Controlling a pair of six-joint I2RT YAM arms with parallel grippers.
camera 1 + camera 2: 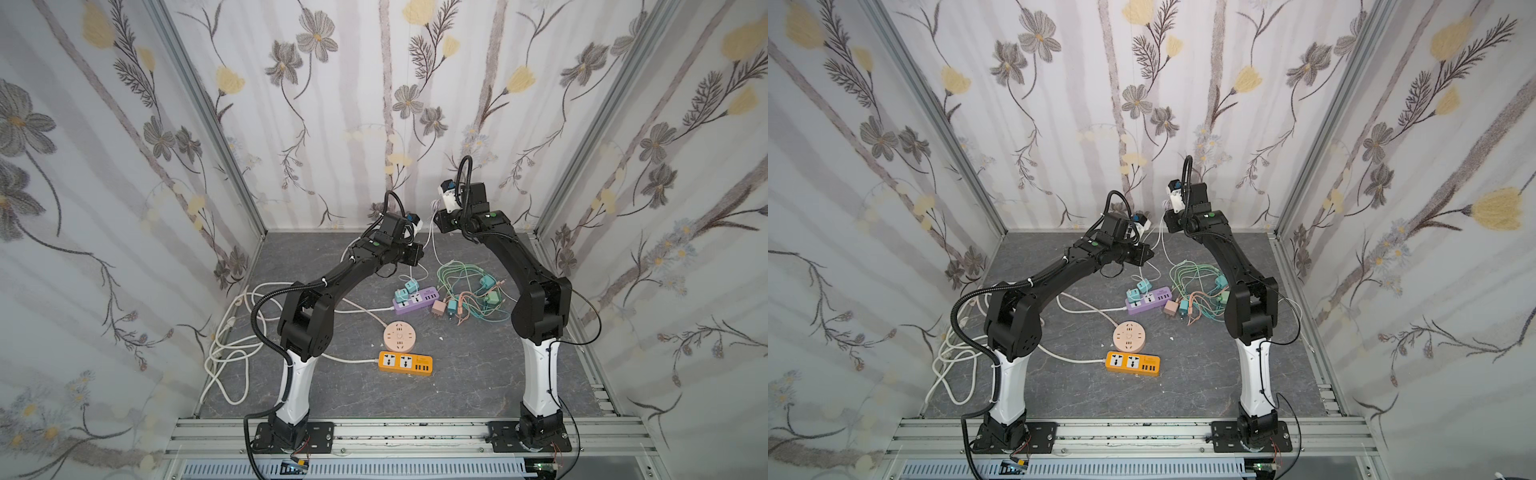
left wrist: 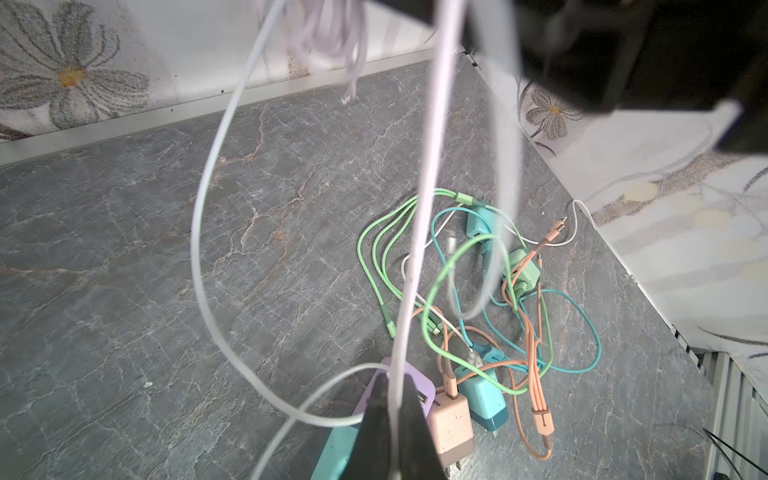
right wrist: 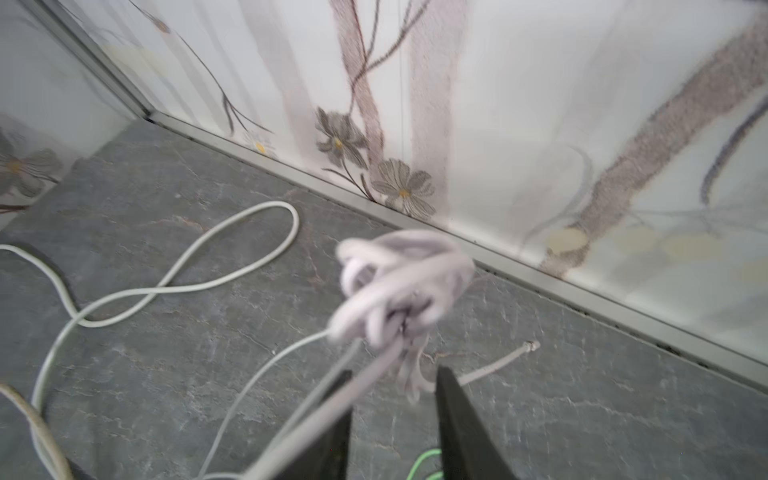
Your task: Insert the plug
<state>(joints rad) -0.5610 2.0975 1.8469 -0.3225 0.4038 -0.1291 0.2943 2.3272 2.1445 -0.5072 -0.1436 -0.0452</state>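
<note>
Right wrist view gives me the plug (image 3: 532, 345), the small metal-tipped end of a pale lilac cable (image 3: 399, 286). It sticks out sideways just past one of my right fingertips, outside the gap and gripped by nothing. Whether it hangs free or touches the tabletop (image 1: 457, 395) I cannot tell. The cable is bunched into a blurred knot just ahead of my right gripper (image 3: 395, 372), whose jaws stand apart, released, with a few strands trailing down through the gap and brushing one finger. My left gripper (image 2: 392, 390) is clenched on a single run of that cable, which rises from the pinch toward the knot, while another loop of it sags beside the fingers. In both top views my two grippers are raised near the back wall, facing each other closely with the cable strung between them. Below my left fingers lies a purple power strip (image 1: 415, 300) with teal chargers (image 1: 406, 291) seated in it. Just beside it are a pink charger (image 1: 437, 308) and a tangle of green, teal and orange cables (image 1: 469, 286). Nearer the arm bases sit a round pink socket (image 1: 400, 336) and an orange power strip (image 1: 405, 364), well apart from both grippers.
</note>
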